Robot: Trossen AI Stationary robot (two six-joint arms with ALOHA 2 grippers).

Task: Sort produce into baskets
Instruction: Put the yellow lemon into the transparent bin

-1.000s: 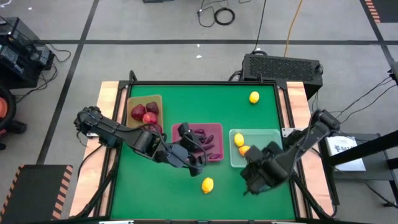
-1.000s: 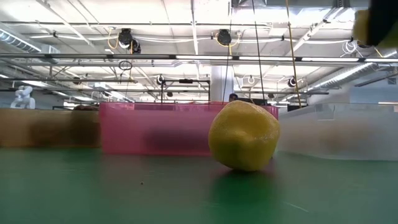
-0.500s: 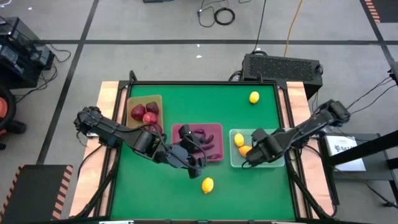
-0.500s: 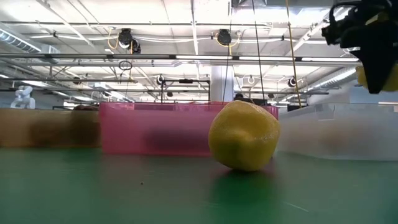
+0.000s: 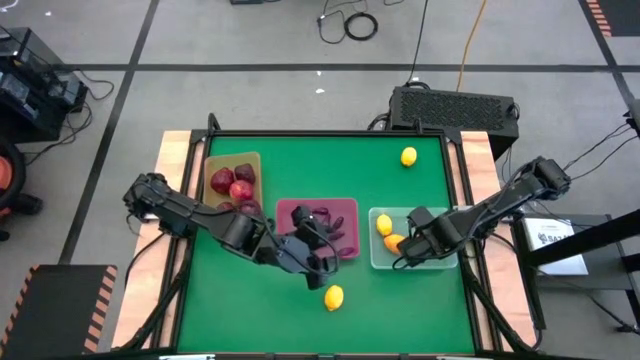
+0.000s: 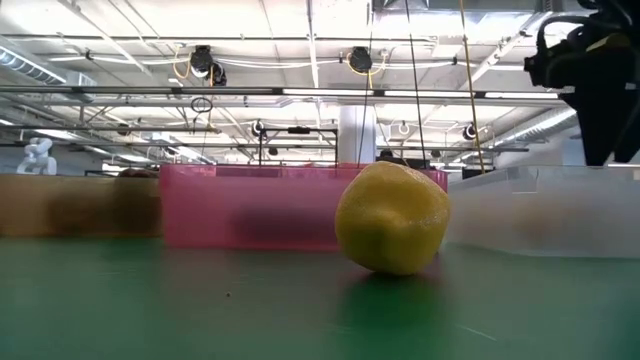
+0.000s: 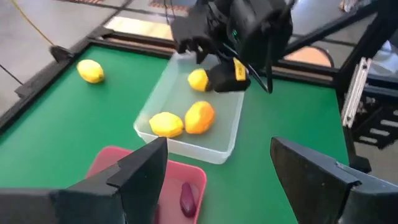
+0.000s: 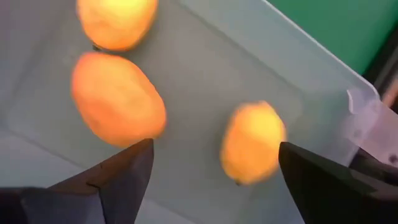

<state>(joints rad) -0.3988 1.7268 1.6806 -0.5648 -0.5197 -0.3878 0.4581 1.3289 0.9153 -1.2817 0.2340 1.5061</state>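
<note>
My right gripper point(image 5: 405, 250) hangs open over the clear tray point(image 5: 440, 215) at the table's right. A lemon point(image 8: 252, 143) shows below it between the spread fingers, touching neither; another lemon and an orange fruit lie at the tray's left end. My left gripper point(image 5: 315, 255) is open and empty above the near edge of the pink tray point(image 5: 345, 207), which holds purple eggplants point(image 5: 322, 217). The tan tray point(image 5: 250, 160) holds red apples point(image 5: 232, 180). One loose lemon point(image 5: 333, 296) rests on the green table near the front, another point(image 5: 408, 156) at the far right.
The three trays stand in a row slanting from far left to the right side. Open green table lies between the trays and the far edge, and along the near edge beside the loose lemon point(image 6: 390, 218). A black box point(image 5: 455, 105) stands beyond the far edge.
My right gripper has gone from the table's near right toward the far edge with a lemon, until it hung over the clear tray. The lemon that showed at its fingers half a second ago is now free of them, below in the tray.
</note>
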